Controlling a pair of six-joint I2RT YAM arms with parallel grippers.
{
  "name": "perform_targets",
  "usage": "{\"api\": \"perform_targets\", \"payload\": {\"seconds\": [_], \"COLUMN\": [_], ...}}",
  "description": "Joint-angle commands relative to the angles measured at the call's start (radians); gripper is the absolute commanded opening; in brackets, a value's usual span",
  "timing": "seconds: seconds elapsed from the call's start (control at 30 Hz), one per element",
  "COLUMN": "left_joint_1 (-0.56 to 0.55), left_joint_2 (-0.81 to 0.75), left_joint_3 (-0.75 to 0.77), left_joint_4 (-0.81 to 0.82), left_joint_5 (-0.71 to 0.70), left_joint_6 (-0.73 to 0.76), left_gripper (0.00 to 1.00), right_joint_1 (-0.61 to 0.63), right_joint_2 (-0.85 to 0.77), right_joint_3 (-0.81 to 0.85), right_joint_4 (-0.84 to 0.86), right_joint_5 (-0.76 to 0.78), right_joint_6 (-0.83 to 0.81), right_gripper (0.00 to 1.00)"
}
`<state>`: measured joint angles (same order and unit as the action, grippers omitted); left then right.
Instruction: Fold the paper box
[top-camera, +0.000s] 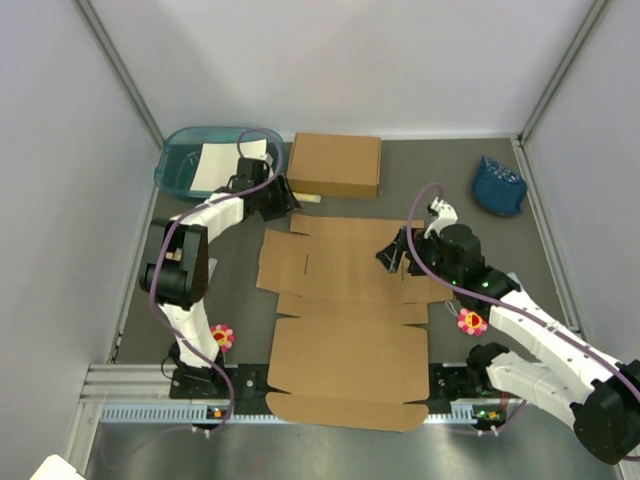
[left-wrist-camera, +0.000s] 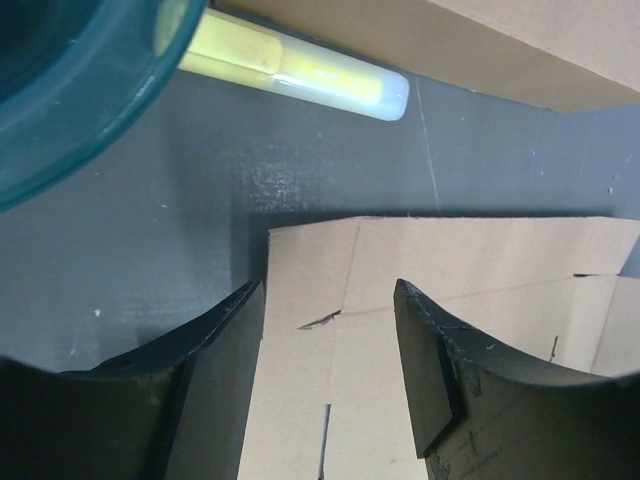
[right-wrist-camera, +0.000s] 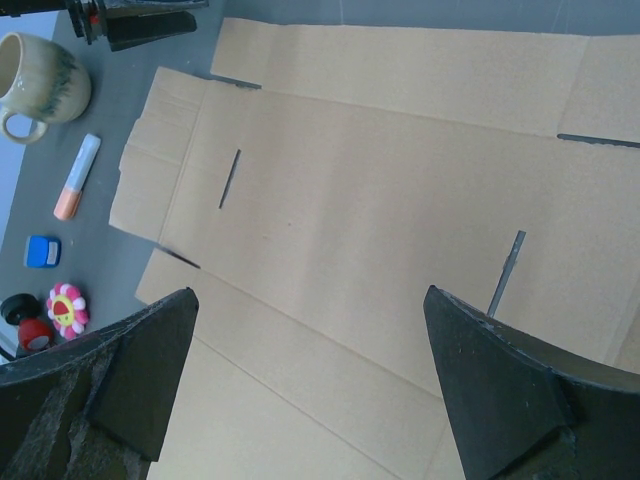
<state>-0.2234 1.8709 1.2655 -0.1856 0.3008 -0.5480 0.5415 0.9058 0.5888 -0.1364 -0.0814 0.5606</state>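
The paper box (top-camera: 345, 320) lies unfolded as a flat brown cardboard sheet in the middle of the table, with flaps, slits and tabs around its edges. My left gripper (top-camera: 283, 200) is open and empty over the sheet's far left corner. In the left wrist view its fingers straddle that corner flap (left-wrist-camera: 330, 330). My right gripper (top-camera: 393, 255) is open and empty above the right side of the sheet. The right wrist view shows the creased panels (right-wrist-camera: 330, 200) between its wide-apart fingers.
A closed twin brown box (top-camera: 335, 165) stands at the back. A teal tray (top-camera: 180, 165) holding white paper (top-camera: 215, 168) sits at the back left, with a yellow tube (left-wrist-camera: 300, 70) beside it. A blue object (top-camera: 498, 185) is at the back right. A mug (right-wrist-camera: 40, 70), a marker (right-wrist-camera: 77, 175) and a flower toy (right-wrist-camera: 67, 308) lie left of the sheet.
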Motion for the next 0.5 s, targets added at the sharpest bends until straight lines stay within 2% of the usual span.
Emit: {"api": "perform_targets", "payload": {"seconds": [0.0,0.33,0.47], "left_joint_1": [0.007,0.006,0.006], "left_joint_2": [0.017,0.106,0.103], "left_joint_3": [0.0,0.008,-0.003], "left_joint_4": [0.006,0.032,0.057], "left_joint_5": [-0.071,0.035,0.072], "left_joint_6": [0.025,0.026,0.034], "left_gripper": [0.6,0.56,0.49], "right_joint_1": [0.005,0.003,0.003], "right_joint_2": [-0.004,-0.019,-0.022], "right_joint_3": [0.029,0.025,0.022], "right_joint_4": [0.015,0.009,0.009], "right_joint_5": [-0.009,0.002,0.006], "right_joint_6": [-0.007,-0.008,-0.007], "right_gripper": [0.97,0.97,0.97]}}
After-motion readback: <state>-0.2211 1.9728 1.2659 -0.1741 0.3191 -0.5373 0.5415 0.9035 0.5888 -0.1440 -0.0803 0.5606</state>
